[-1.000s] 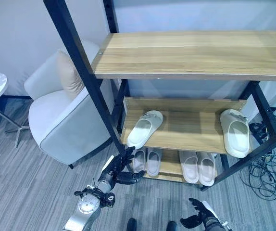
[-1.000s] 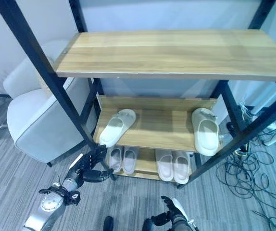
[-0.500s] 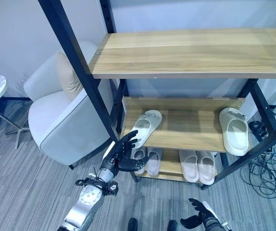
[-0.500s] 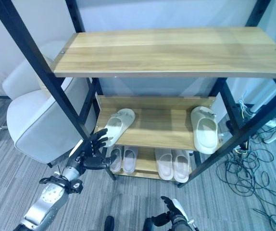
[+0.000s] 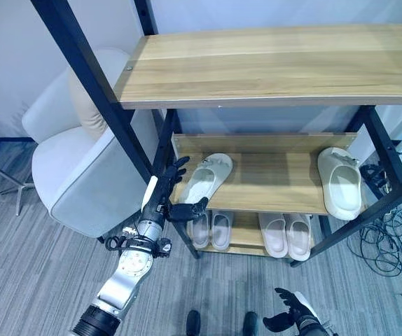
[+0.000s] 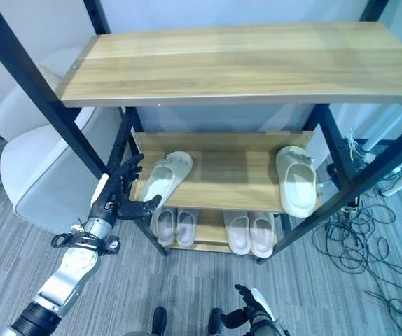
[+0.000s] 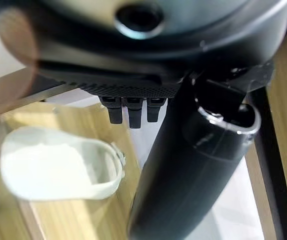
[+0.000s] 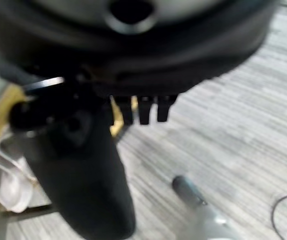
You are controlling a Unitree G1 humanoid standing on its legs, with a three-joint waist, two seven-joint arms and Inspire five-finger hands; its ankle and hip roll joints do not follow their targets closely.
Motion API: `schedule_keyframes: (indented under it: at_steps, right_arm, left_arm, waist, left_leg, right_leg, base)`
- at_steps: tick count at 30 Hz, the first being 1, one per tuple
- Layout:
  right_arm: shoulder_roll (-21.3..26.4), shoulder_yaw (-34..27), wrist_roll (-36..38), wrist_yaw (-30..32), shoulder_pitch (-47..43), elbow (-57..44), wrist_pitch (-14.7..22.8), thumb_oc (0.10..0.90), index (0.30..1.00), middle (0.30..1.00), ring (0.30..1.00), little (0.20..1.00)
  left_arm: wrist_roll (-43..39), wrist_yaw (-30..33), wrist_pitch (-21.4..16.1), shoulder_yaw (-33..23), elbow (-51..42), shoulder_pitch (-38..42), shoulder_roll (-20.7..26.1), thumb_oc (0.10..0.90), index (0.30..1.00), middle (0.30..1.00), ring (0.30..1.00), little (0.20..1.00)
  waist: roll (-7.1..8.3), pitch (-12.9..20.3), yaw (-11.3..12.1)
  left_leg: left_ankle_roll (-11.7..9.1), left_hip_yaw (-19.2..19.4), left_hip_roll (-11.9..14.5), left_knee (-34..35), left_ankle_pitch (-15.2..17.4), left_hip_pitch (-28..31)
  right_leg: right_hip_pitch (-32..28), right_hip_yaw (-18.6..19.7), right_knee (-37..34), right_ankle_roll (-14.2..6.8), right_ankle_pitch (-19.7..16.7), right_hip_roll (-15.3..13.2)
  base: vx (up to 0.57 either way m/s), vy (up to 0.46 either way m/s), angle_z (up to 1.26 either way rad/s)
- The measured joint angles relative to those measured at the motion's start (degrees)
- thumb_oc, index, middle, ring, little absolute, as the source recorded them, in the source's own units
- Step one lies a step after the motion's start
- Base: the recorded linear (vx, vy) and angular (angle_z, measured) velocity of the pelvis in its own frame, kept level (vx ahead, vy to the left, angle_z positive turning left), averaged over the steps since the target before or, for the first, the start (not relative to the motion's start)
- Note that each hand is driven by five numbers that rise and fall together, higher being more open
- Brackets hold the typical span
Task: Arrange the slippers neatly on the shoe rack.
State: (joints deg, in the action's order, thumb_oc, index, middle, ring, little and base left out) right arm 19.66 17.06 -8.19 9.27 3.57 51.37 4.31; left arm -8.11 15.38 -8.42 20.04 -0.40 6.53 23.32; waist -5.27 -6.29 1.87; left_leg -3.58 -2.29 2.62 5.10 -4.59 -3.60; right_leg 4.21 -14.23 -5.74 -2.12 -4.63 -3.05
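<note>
A black-framed shoe rack with wooden shelves (image 5: 271,185) stands before me. On its middle shelf one white slipper (image 5: 206,177) lies slanted at the left, and its mate (image 5: 342,186) lies at the right with its heel past the front edge. My left hand (image 5: 163,198) is open with its fingers spread at the shelf's front left corner, beside the rack's post and just short of the left slipper's heel (image 7: 58,170). No contact with the slipper can be made out. My right hand (image 5: 289,321) hangs open low over the floor.
The bottom shelf holds two pairs of pale slippers (image 5: 211,229) (image 5: 286,235), side by side. The top shelf (image 5: 271,63) is bare. A white armchair (image 5: 75,175) with a cushion stands left of the rack. Cables (image 5: 397,245) lie on the carpet at the right.
My left hand has risen a little to the middle shelf's front left corner, close to the slanted slipper. The camera has shifted a little. The right hand has stayed put.
</note>
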Motion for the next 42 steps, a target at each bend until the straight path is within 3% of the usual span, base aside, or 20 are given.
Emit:
schedule_keyframes:
  at_steps: [9, 18, 31, 42]
  right_arm:
    - [0.1, 0.0, 0.0, 1.1, -1.8, 0.0, 0.2, 0.8, 0.9, 0.9, 0.9, 0.9]
    - [0.1, 0.5, 0.0, 1.2, -2.1, 0.0, 0.2, 0.8, 0.9, 0.9, 0.9, 0.9]
    - [0.1, 2.4, 0.0, 1.2, -3.1, -0.1, 0.2, 0.8, 0.9, 0.9, 0.9, 0.9]
    - [0.4, 2.4, 0.0, 1.1, -3.8, -0.1, 0.3, 0.8, 0.9, 0.9, 0.9, 0.9]
  left_arm:
    - [8.5, 3.5, -0.6, 0.8, 1.9, 0.9, 2.3, 0.8, 0.9, 0.9, 0.9, 0.9]
    - [8.1, 4.2, -0.5, 2.5, 4.5, 2.4, 1.6, 0.8, 0.9, 0.9, 0.9, 0.9]
    - [10.1, 4.6, -0.4, 2.5, 4.9, 15.7, 1.0, 0.8, 0.9, 0.9, 0.9, 0.9]
    - [17.3, 5.4, -0.2, 4.3, 8.2, 18.5, 6.6, 0.8, 0.9, 0.9, 0.9, 0.9]
  waist:
    - [0.07, -0.1, -0.6]
    - [0.53, -0.4, -1.8]
    - [0.58, -0.4, -3.1]
    - [0.55, -0.4, -4.1]
  left_leg:
    - [0.1, 1.3, 0.1, 0.0, -0.5, -2.8]
    - [0.1, 2.1, 0.2, 0.0, -0.8, -4.6]
    - [0.2, 3.2, 0.2, 0.0, -0.9, -4.1]
    - [0.2, 3.5, 0.5, 0.0, -0.9, -4.8]
  right_leg:
    - [3.4, 1.2, 0.0, 0.0, -1.2, 0.1]
    - [5.6, 2.1, 0.0, 0.3, -2.0, 0.2]
    - [5.5, 2.7, 0.4, 0.7, -2.3, 0.3]
    - [6.6, 3.5, 0.0, 0.6, -2.3, 0.6]
  base:
    - [-0.01, -0.002, -0.07]
    - [0.0, -0.002, -0.05]
    - [0.0, -0.004, -0.03]
    - [0.0, -0.002, -0.03]
